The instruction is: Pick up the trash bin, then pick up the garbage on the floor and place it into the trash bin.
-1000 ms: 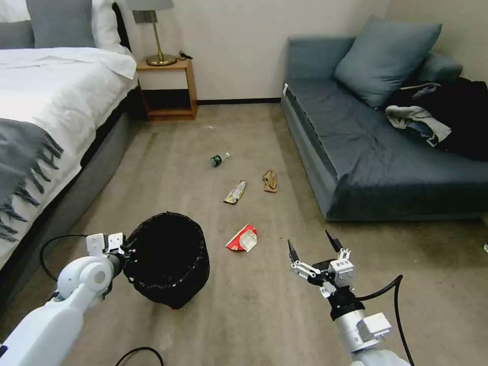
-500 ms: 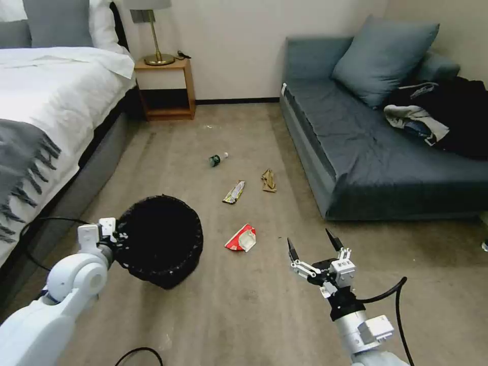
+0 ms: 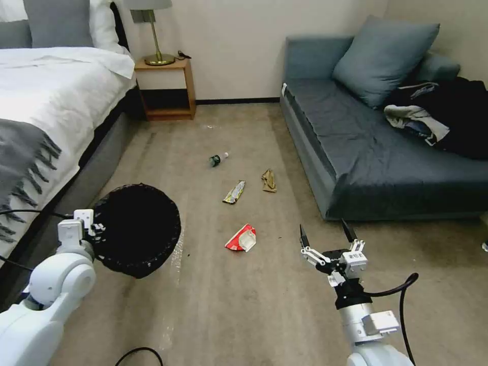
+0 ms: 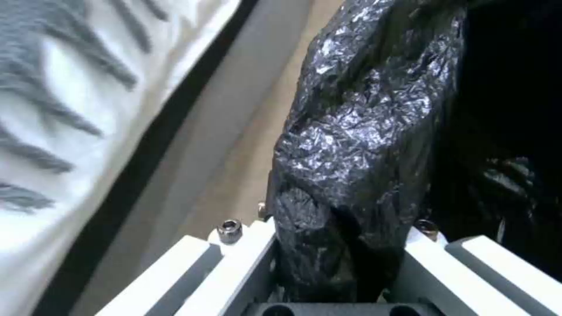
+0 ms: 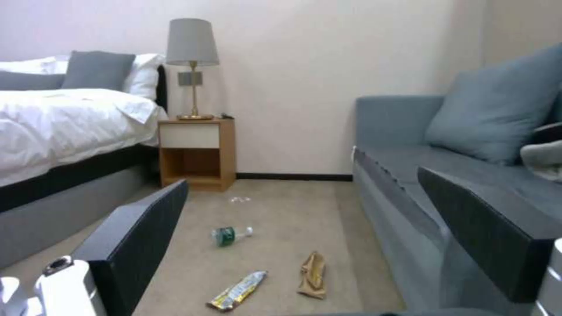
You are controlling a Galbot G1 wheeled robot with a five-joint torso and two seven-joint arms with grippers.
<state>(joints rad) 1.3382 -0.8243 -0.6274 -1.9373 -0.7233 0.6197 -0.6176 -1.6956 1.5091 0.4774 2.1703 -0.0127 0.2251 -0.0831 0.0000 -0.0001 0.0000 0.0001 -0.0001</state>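
The trash bin [image 3: 136, 230], round and lined with crinkly black plastic, hangs pinched in the left gripper [image 3: 94, 233].

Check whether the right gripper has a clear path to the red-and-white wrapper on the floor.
Probably yes. The right gripper is open, and only bare carpet lies between it and the red-and-white wrapper. The left gripper holds the trash bin off to the other side.

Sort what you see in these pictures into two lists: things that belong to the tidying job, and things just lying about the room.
Job:
trash bin, gripped at its rim by the left gripper
red-and-white wrapper
yellow-silver wrapper
tan paper
bottle
right gripper, open, above the floor

Lying about:
clothes heap on the sofa
lamp
nightstand
bed
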